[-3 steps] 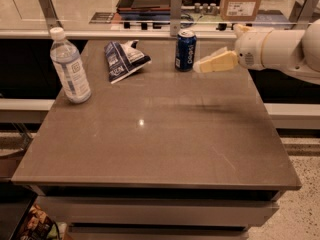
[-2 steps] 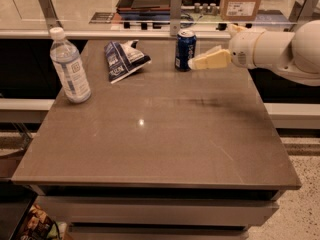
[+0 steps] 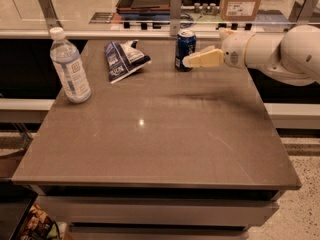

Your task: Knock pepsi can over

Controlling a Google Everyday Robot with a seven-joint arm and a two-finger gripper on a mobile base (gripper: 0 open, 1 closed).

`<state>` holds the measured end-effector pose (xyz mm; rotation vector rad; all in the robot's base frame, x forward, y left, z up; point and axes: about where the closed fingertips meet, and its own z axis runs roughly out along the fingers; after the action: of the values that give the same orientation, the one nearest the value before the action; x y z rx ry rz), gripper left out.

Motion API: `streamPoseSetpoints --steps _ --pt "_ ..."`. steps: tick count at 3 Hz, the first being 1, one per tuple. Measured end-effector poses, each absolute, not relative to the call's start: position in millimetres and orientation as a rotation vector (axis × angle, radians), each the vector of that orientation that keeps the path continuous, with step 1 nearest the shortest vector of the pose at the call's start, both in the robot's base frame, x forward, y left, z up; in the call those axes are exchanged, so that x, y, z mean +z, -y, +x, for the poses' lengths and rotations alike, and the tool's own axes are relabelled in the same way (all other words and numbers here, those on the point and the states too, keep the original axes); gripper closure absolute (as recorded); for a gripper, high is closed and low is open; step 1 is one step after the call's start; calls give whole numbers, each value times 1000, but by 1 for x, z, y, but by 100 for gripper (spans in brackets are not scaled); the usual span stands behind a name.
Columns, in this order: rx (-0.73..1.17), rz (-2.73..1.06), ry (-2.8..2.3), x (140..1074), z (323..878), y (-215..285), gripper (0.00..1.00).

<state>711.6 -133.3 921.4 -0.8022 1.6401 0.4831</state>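
The pepsi can [image 3: 184,48], dark blue with a silver top, stands upright near the far edge of the table, right of centre. My gripper [image 3: 191,60] reaches in from the right on a white arm [image 3: 272,51]. Its cream-coloured tip is in front of the can's lower right side, with a gap between them. The can is not held.
A clear water bottle [image 3: 70,67] with a white cap stands at the far left. A blue-and-white snack bag [image 3: 121,58] lies left of the can. The brown table [image 3: 150,134] has a front edge near the bottom. A counter with a cardboard box [image 3: 242,1] runs behind.
My gripper has moved left toward the can, from a short gap beside it to in front of its right side. The can stands upright as before.
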Motion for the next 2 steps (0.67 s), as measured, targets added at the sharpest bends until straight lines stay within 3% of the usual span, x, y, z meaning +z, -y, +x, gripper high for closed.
streamPoseSetpoints --steps 2 --pt "548 -798 -1643 910 734 124 0"
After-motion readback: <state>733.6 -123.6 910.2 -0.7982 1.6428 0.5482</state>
